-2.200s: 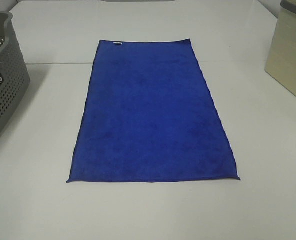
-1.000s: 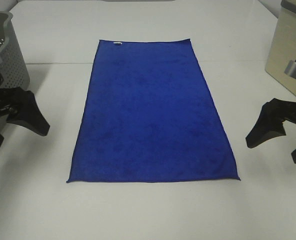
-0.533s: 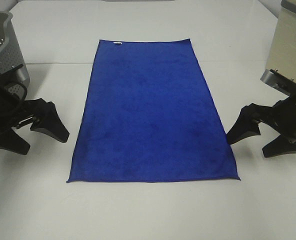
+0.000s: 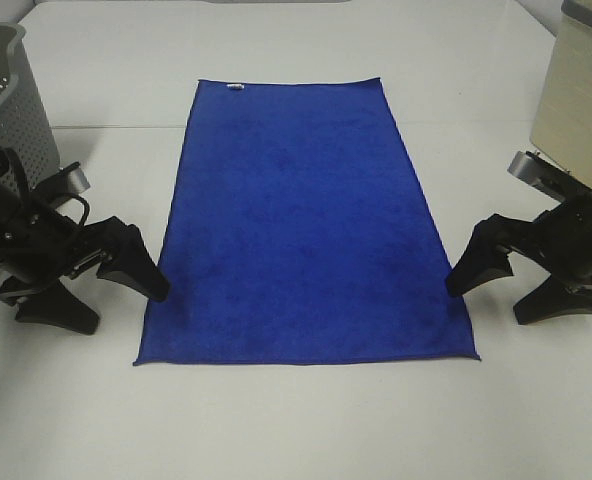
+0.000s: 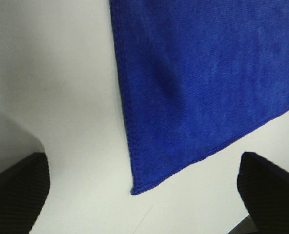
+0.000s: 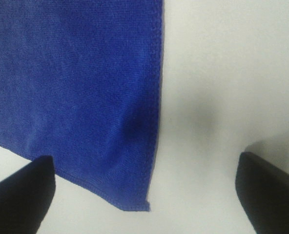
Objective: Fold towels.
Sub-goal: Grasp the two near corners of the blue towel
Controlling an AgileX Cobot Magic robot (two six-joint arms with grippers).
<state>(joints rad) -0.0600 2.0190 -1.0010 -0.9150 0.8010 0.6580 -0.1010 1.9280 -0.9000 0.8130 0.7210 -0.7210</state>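
The towel [image 4: 306,225] lies flat and fully spread in the middle of the tabletop [image 4: 296,430], with no fold made yet. The left end effector [image 4: 116,305] and right end effector [image 4: 491,300] are wide open and empty beside its near corners. All the folding appears to be left.

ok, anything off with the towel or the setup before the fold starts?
Nothing stands out. The towel lies flat and unfolded on the table, with straight edges and no visible creases or stains. The left gripper and right gripper are open at its near corners, not holding it.
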